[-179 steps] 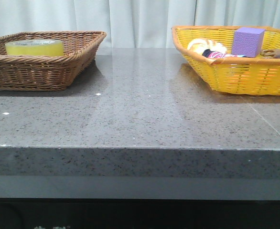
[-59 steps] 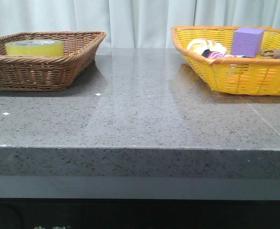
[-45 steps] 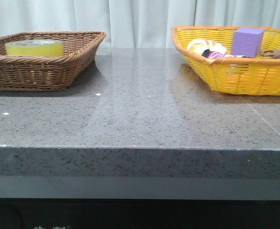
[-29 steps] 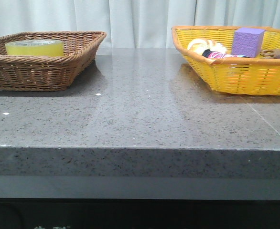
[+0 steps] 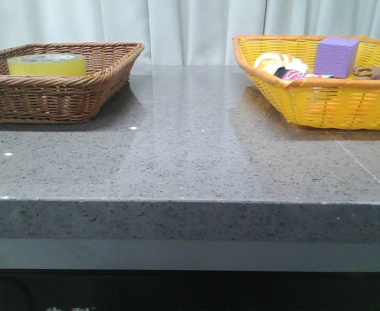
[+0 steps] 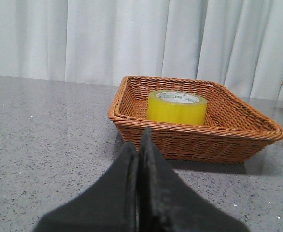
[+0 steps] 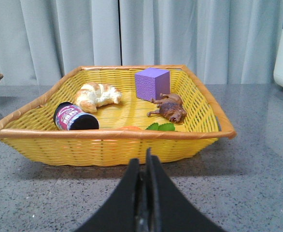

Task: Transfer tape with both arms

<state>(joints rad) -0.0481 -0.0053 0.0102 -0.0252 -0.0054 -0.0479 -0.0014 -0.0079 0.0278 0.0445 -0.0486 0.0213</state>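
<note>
While I'm flipping between the older front shots and this one, nothing is shifting at all: the tape [image 5: 47,64] is sitting flat in the brown basket [image 5: 67,97] at about 10 o'clock on the worktop [image 5: 190,155], same spot as three seconds back, and the yellow basket [image 5: 332,103] at 2 o'clock is looking identical too. So the "change" is basically zero, and the arms are idling.

The left tool [image 6: 139,145] is sitting with its fingers pressed together, pinching nothing, pointing at the brown basket from just short of its near wall. The right tool [image 7: 147,166] is likewise pressed together and empty, facing the yellow basket, which is holding a purple block [image 7: 152,83], a croissant [image 7: 97,95], a can [image 7: 74,118] lying on its side, a little brown toy animal [image 7: 170,108] and something green and orange [image 7: 156,127] at the near rim.

What that's meaning for the task: honestly it's fitting two stories. Either the tape is waiting in the brown basket to go across to the yellow one, or it's already landed there from the other side. Can't call it from a frozen scene like this.
</note>
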